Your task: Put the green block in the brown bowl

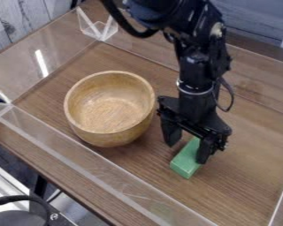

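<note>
The green block [187,162] lies flat on the wooden tabletop, right of the brown bowl [110,108]. Only its near end shows; its far half is hidden behind the gripper. My gripper [193,144] has come straight down over the block, open, with one dark finger [172,132] on the block's left side and the other on its right. The fingertips reach down to about the block's level. The brown bowl stands upright and empty, a short gap to the left of the gripper.
Clear acrylic walls [61,168] fence the wooden table [244,106] along the front and left. A clear plastic stand [99,26] sits at the back left. Bare wood lies to the right of the block and behind the arm.
</note>
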Tool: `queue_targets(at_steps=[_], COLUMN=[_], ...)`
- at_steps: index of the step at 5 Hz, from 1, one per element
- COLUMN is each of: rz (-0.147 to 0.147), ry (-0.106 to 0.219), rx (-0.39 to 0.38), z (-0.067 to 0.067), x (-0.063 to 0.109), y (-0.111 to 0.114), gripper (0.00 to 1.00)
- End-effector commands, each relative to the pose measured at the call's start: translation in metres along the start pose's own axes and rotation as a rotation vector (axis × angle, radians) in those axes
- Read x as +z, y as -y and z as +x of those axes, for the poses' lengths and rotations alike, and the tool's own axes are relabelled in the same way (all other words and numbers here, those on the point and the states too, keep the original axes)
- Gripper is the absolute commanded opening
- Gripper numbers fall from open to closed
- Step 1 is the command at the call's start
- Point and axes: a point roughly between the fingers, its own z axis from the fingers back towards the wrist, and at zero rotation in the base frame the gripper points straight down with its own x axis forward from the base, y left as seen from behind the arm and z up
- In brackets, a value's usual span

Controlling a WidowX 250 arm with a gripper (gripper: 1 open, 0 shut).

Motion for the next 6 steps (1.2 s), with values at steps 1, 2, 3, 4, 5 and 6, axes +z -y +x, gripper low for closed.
queue_targets(at_steps=[1,2,3,4,5,6], rz=[-0.006,-0.009,-0.014,-0.02,-0.025,-0.029], ry=[0.036,0.037,0.041,0.05,0.062,0.085], rx=[-0.004,0.0,0.002,0.007,0.011,0.017], z=[0.008,0.009,0.011,0.014,0.018,0.026], x=[0.005,0.004,0.009,0.017,0.026,0.038], y=[0.003,0.002,0.001,0.0,-0.001,-0.003], gripper=[1.0,0.0,0.0,0.0,0.0,0.0])
